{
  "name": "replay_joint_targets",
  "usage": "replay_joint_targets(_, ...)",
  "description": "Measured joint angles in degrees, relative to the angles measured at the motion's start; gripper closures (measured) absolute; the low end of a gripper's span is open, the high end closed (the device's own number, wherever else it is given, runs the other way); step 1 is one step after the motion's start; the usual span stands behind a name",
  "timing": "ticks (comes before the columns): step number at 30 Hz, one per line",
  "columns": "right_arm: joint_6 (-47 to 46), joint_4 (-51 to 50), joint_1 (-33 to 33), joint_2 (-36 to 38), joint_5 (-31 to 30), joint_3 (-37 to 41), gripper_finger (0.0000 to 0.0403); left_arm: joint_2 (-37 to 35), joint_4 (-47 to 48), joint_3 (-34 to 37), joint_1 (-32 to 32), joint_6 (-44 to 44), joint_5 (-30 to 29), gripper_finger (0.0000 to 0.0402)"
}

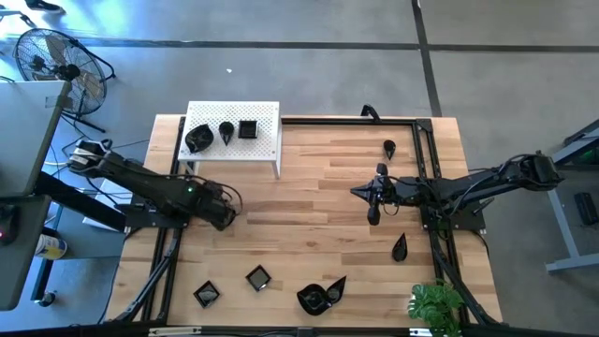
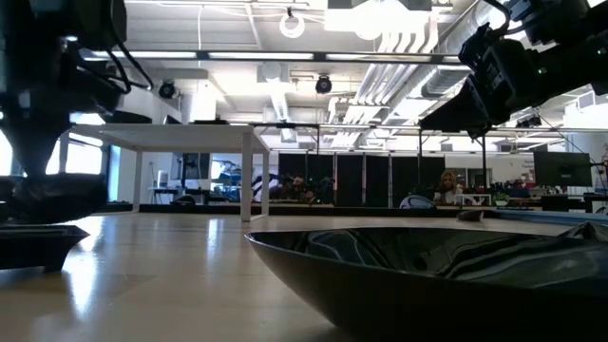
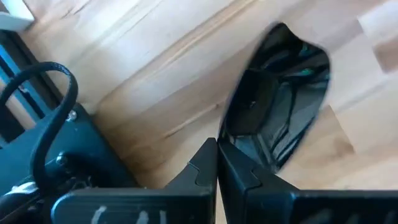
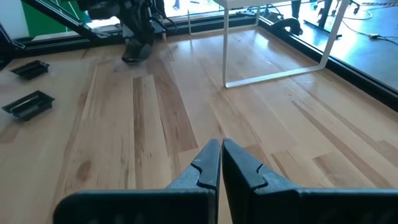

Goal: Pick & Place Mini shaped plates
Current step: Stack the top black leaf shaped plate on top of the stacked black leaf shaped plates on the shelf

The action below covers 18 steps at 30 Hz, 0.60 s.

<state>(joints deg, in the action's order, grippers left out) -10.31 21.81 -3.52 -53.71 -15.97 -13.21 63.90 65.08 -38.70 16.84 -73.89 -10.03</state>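
Left gripper clamped on a black plate mid-desk; right gripper together, empty. Three plates on white stand; about six remain on desk.

Big dish cut off by low view's edge, blurred.

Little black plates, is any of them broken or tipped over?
Nothing stands out. Three plates sit on the white stand, and the others lie scattered on the wooden table. None looks cracked or overturned.
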Motion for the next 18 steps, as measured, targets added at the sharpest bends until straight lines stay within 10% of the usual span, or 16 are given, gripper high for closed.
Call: replay_joint_targets(18, -0.13, 0.38, 0.01, 0.00, 0.04, 0.00, 0.0396, 0.07, -1.50, 1.27, -8.00, 1.81, -2.12, 0.0350)
